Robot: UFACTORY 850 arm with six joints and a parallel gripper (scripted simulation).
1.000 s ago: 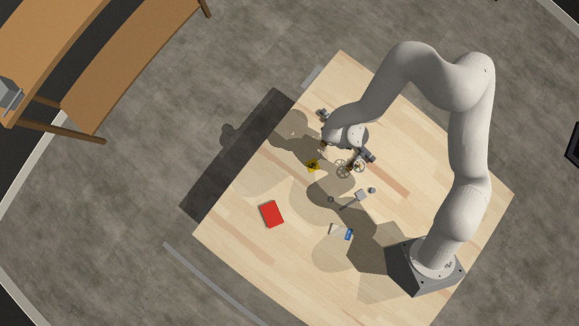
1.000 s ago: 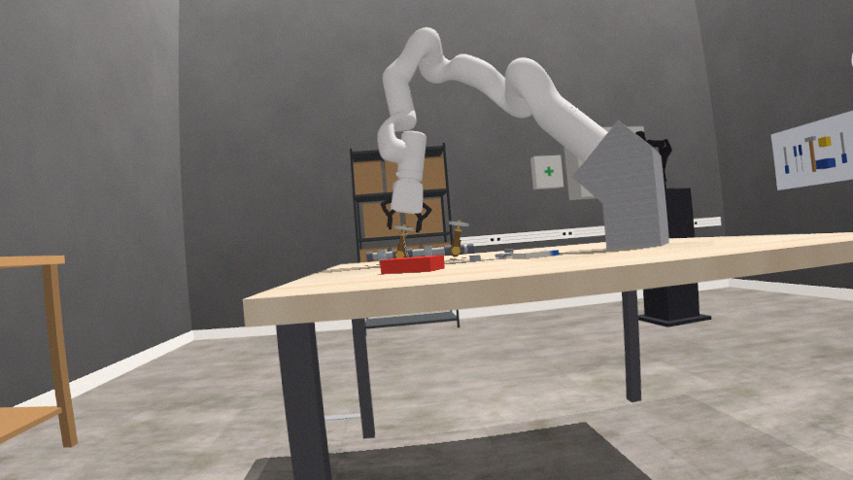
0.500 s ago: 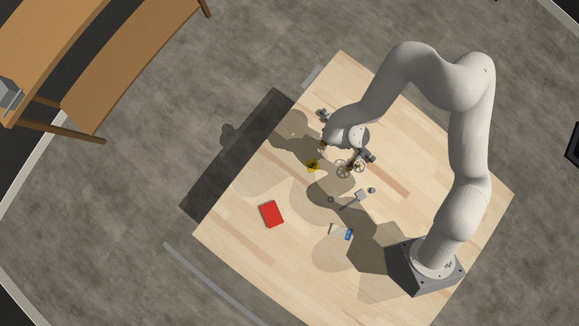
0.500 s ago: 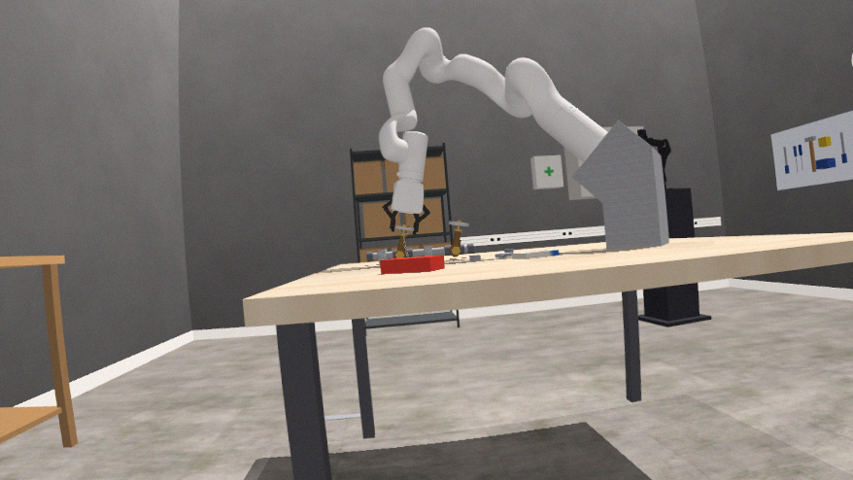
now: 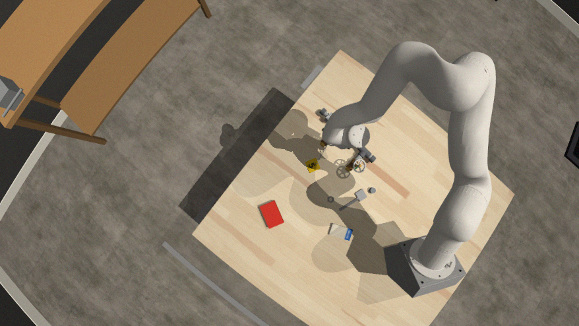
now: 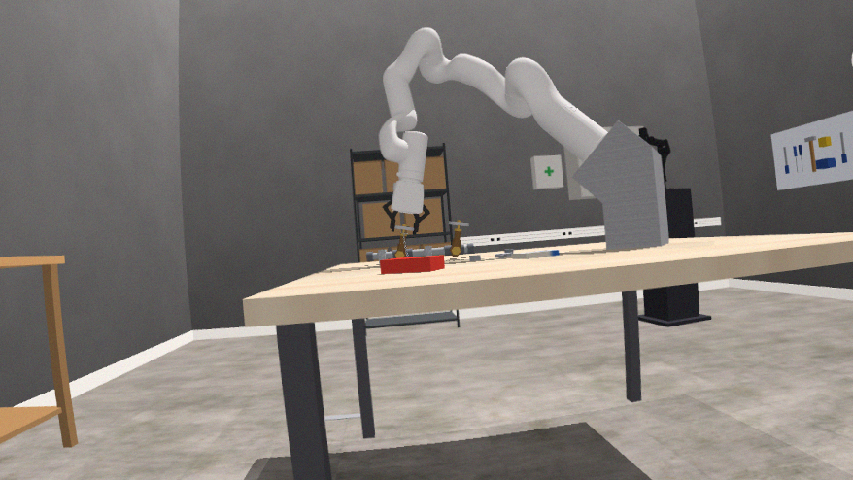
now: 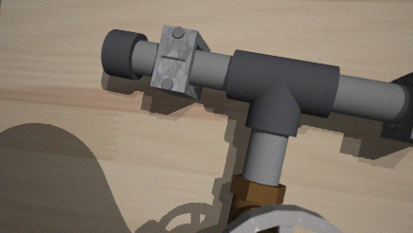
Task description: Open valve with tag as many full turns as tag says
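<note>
A grey pipe (image 7: pixel 284 85) (image 5: pixel 324 113) lies on the wooden table (image 5: pixel 250 243) (image 6: pixel 477 286) and carries two valves with brass stems. My gripper (image 6: pixel 404 228) hangs straight down over the left valve and is open just above its grey handwheel (image 7: pixel 279 221). In the top view the wrist hides it. A yellow tag (image 5: pixel 311 165) lies on the table beside this valve; its number is too small to read. The other valve (image 5: pixel 358 165) (image 6: pixel 457 233) stands apart to the right, untouched. The wrist view shows the pipe's tee, a clamp (image 7: pixel 174 59), an end cap (image 7: pixel 120 53) and the brass bonnet (image 7: pixel 258 191).
A red block (image 5: pixel 271 214) (image 6: pixel 411 264) lies near the table's front left. A small hammer (image 5: pixel 353 199), a nut (image 5: pixel 330 198), a short grey cylinder (image 5: pixel 371 190) and a white and blue box (image 5: pixel 340 231) lie between the valves and the arm's base (image 5: pixel 425 267).
</note>
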